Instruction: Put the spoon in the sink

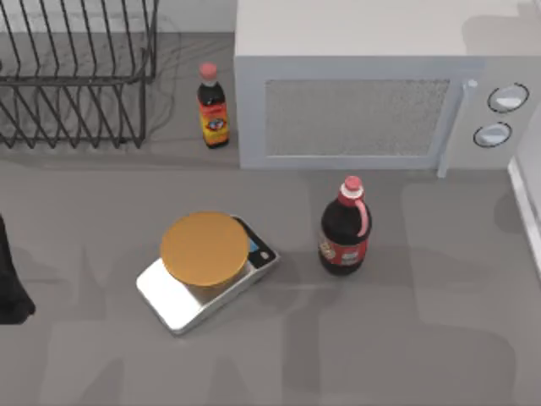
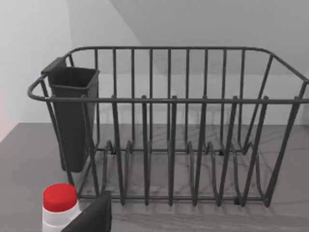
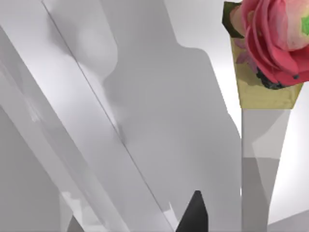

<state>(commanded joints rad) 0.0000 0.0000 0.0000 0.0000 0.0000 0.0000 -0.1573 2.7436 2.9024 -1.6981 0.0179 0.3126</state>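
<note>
The spoon is out of view. A white raised edge (image 1: 526, 207) runs along the table's right border, and I cannot tell whether it belongs to the sink. My left arm (image 1: 10, 283) is a dark shape parked at the table's left edge. A dark part of my left gripper (image 2: 92, 216) sits beside a red-capped white bottle (image 2: 60, 207), facing the wire dish rack (image 2: 169, 125). A dark tip of my right gripper (image 3: 194, 213) stands in front of pale white panels.
At the back stand a dish rack (image 1: 76, 76) on the left, a small sauce bottle (image 1: 213, 106) and a white microwave (image 1: 372, 93). A kitchen scale with an orange plate (image 1: 205, 249) and a dark red-capped bottle (image 1: 345, 230) occupy the middle. A pink flower (image 3: 273, 41) shows near my right gripper.
</note>
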